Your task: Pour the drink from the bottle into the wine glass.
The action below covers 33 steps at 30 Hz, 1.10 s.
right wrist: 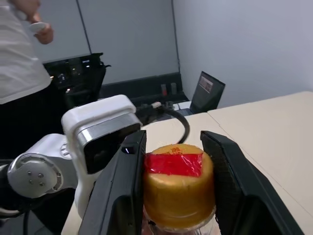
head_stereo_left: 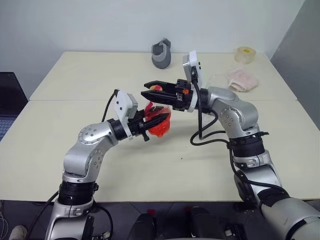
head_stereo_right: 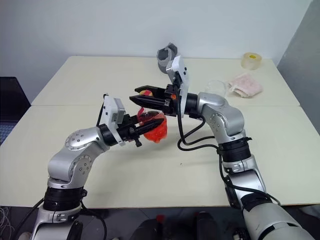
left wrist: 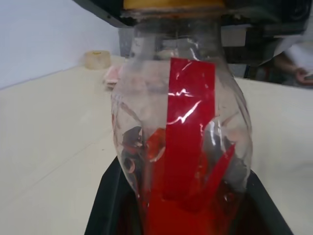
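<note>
Right wrist view: right pincer (right wrist: 178,186) straddles yellow cap (right wrist: 177,183); left pincer (head_stereo_left: 159,120) clamps bottle (left wrist: 183,142).

No lettering comes through anywhere. The bottle (left wrist: 181,147) carries a plain red label strip (left wrist: 188,132) with glare across it and not a word to make out. On the yellow cap (right wrist: 178,183) sits a red sticker (right wrist: 173,164), too blurred to read. The dark laptop screen (right wrist: 206,88) in the background of the right wrist view shows a few reddish marks, far too small to tell as text.
</note>
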### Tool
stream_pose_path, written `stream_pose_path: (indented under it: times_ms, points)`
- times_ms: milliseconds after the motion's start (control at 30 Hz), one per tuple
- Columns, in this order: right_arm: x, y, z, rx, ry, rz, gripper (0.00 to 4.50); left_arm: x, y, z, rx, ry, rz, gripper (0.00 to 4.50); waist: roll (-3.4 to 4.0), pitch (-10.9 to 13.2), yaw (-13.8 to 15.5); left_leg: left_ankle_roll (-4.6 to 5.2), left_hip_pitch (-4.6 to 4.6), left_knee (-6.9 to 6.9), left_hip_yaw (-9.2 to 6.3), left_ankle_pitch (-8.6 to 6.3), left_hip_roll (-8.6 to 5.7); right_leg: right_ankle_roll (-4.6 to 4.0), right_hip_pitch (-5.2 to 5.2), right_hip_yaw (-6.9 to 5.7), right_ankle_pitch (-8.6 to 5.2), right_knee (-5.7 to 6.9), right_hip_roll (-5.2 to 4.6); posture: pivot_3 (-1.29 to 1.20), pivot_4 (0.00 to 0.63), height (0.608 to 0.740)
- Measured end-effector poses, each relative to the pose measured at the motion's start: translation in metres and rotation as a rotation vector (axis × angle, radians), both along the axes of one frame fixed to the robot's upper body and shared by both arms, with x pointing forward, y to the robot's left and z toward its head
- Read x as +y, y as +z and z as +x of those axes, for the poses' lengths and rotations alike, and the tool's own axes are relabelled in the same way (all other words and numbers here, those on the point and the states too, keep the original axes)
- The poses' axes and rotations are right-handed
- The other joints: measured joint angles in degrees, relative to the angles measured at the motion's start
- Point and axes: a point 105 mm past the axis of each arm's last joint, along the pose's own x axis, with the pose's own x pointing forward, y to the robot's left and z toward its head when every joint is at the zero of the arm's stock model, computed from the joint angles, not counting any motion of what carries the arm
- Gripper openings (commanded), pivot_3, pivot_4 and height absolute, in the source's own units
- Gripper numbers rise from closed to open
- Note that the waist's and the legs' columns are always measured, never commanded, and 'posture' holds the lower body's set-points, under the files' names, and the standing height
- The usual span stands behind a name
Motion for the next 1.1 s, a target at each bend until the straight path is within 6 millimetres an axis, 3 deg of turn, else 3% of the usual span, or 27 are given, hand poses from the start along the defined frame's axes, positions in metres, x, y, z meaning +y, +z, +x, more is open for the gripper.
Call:
stream_pose_path:
  times_ms: [467,700,867,1100]
  points:
    - [-0.003,-0.005,-0.009,0.026,0.133,-0.028,1.46,-0.001,-0.005,-0.014,0.061,-0.077,0.013,0.99,0.02,0.0,0.0,-0.04,0.01,0.00,0.01,0.02,0.00,0.00,0.00,0.01,0.00,-0.01,0.00,0.00,0.150,0.740]
    - [-0.002,-0.006,-0.011,0.063,0.148,-0.049,3.79,-0.005,-0.006,-0.014,0.046,-0.092,0.031,0.99,0.06,0.0,0.0,-0.04,-0.02,0.00,0.00,0.02,-0.01,0.00,-0.01,0.01,0.00,-0.02,-0.01,0.00,0.150,0.740]
    - [-0.010,0.003,-0.019,0.041,0.085,-0.022,3.79,-0.001,-0.008,-0.009,0.040,-0.050,0.038,0.99,0.06,0.0,0.2,-0.04,-0.03,0.00,-0.02,0.02,0.00,0.00,-0.01,0.00,0.00,-0.03,-0.04,0.00,0.150,0.740]
    - [-0.018,0.009,0.004,0.007,-0.246,0.054,3.79,0.014,-0.010,0.011,0.027,0.064,0.051,0.99,0.06,0.0,0.2,-0.10,-0.03,-0.02,0.01,0.06,0.00,-0.01,-0.07,0.02,0.00,0.03,-0.08,0.00,0.150,0.740]
